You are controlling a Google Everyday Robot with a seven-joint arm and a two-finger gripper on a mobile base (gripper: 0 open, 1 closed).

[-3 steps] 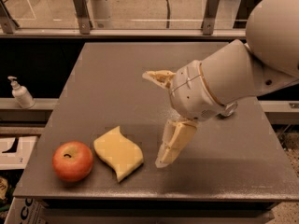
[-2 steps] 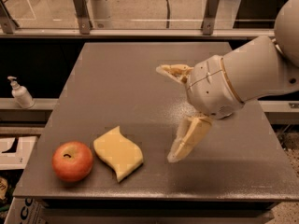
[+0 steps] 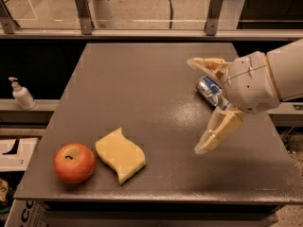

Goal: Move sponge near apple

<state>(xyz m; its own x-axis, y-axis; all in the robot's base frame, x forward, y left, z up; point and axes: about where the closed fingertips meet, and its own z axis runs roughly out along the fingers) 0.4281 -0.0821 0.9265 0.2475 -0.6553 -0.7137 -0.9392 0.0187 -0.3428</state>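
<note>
The pale yellow sponge (image 3: 120,154) with wavy edges lies flat on the dark table (image 3: 142,74), near the front left. The red-orange apple (image 3: 74,162) sits just left of it, almost touching. My gripper (image 3: 198,105) hangs above the table's right side, well to the right of the sponge. Its cream fingers (image 3: 218,131) are spread wide and hold nothing.
A silver-and-blue drink can (image 3: 210,91) lies on its side on the table, partly behind my gripper. A soap dispenser bottle (image 3: 21,94) stands on a ledge left of the table. A railing with posts (image 3: 83,8) runs behind the table's far edge.
My gripper and arm have moved to the right and away from the sponge, uncovering the can. The sponge and apple have not moved.
</note>
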